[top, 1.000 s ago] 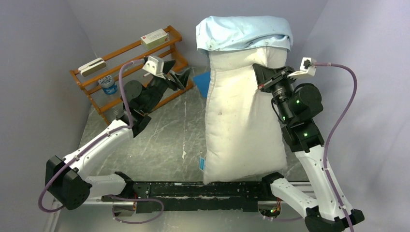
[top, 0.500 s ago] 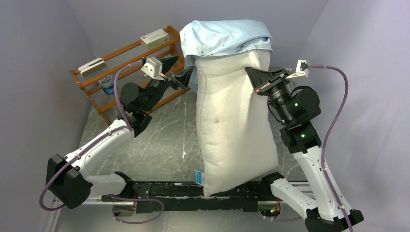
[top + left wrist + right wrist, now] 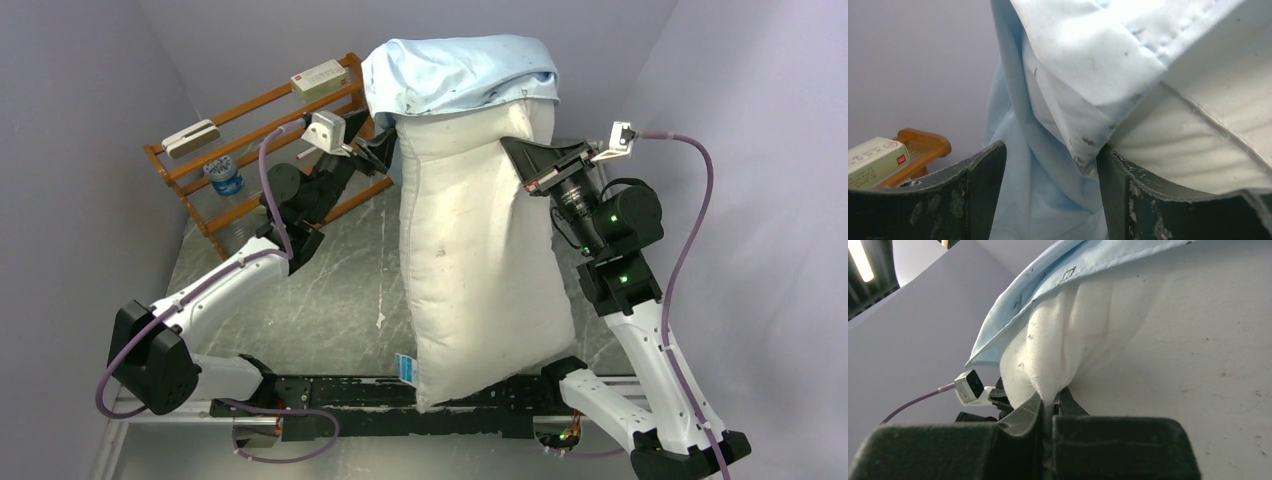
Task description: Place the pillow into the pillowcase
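- The pillow [image 3: 480, 260] is noted standing on end. Its lower end sits at the near edge of the counter [image 3: 330, 270], between the two arm bases. Its long axis runs up and away toward the back wall, with the top tipped slightly left.
- The pillowcase [image 3: 455, 75] is seated only as a cap over the upper end. The hem is seen just below the top corners, and most of the pillow is left bare.
- Right jaws: pressed together on a pinched fold of pillow fabric at the right edge, just under the hem. The fold is seen clamped in the right wrist view.
- Left jaws: spread. In the left wrist view the left corner of the pillowcase hem hangs in the gap between them, with the pillow's seamed edge beside the right-hand jaw. No clamping on the cloth is seen.
- Relation judged decisive: the hem corner lies directly within the open left jaws, so the left arm [image 3: 220, 285] is the nearer one for the next grasp.
- Next move judged: the left jaws are to be closed on the hem alone. The hem is then to be drawn along the pillow's long axis toward the near end, while the pillow is steadied by the right jaws.
- Risk noted: pillow fabric may be caught together with the hem, which would block the slide.
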You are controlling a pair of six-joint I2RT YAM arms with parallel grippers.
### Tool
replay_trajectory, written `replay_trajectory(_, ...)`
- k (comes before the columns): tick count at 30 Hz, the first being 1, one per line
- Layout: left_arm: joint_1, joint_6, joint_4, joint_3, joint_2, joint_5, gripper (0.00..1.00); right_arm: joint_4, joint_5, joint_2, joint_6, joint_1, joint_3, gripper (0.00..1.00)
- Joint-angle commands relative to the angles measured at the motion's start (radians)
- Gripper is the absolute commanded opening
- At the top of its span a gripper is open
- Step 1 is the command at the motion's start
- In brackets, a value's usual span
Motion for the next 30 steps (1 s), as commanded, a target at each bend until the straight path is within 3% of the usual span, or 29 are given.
replay_trajectory(1,-0.002,0.022,0.067,0.065,0.014,-0.013,0.69,0.243,-0.032,-0.02,0.062,-0.005,0.028,0.0)
replay_trajectory(6,-0.002,0.018,0.071,0.081,0.036,0.01,0.65,0.287,-0.056,-0.007,0.105,-0.007,0.009,0.0)
replay_trajectory(7,-0.002,0.019,0.069,0.081,0.038,0.025,0.57,0.296,-0.055,-0.005,0.111,-0.007,0.005,0.0)
replay_trajectory(9,-0.002,0.027,0.074,0.07,0.032,0.059,0.27,0.308,-0.03,-0.001,0.124,-0.007,-0.006,0.0)
replay_trajectory(11,-0.003,0.032,0.074,0.042,0.009,0.13,0.06,0.338,0.016,-0.001,0.149,-0.007,-0.03,0.0)
replay_trajectory(20,-0.082,0.165,0.071,-0.219,-0.1,0.397,0.05,0.58,0.283,0.041,0.261,-0.006,-0.195,0.0)
replay_trajectory(30,-0.183,0.326,-0.08,-0.247,-0.068,0.49,0.05,0.59,0.335,0.066,0.216,-0.007,-0.215,0.0)
